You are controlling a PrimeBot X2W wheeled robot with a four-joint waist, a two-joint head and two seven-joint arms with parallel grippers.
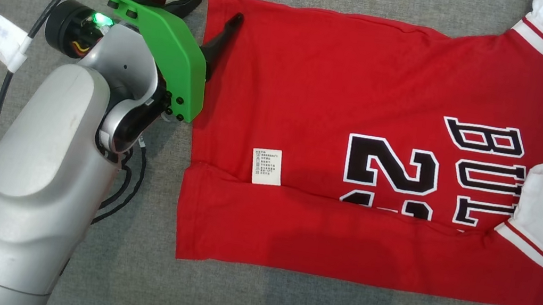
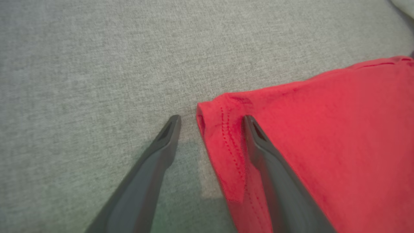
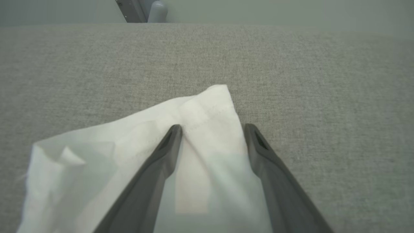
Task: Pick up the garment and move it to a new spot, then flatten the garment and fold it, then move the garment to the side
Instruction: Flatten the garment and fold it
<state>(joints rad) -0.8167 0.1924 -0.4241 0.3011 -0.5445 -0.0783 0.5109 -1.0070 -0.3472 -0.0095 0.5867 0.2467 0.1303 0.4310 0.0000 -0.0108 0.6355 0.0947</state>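
Two long fingers of the left gripper (image 1: 212, 12) are spread apart and hold nothing. They sit at a hem corner of the red jersey (image 1: 311, 99). One finger is on the grey table (image 1: 281, 304) just beside the jersey, and the other is over the red cloth. The jersey lies flat on the table with one long edge folded over, next to a small white label (image 1: 267, 166). The right gripper (image 3: 212, 127) is spread wide too, with a finger on each side of the jersey's white sleeve (image 3: 207, 106).
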